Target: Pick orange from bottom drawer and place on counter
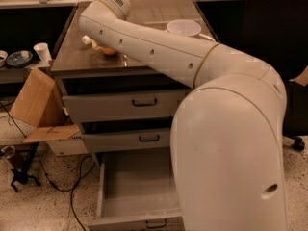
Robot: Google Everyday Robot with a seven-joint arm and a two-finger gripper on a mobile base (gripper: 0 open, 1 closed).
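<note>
Camera view shows the orange (109, 51) on the bench (159, 11), near its front left corner, half hidden under the robot's white arm (159, 52). The hand (88, 40) is covered by the wrist. Whether it is wide, narrow or holding the fruit, I cannot tell. The bottom drawer (137, 182) stands pulled out and its visible floor is bare. I think the risk is this: the orange is round and close to the edge, so a push from the hand or arm could roll it off the bench. The arm could also knock the white bowl (184, 28) behind it. No brand, label or writing can be read.
</note>
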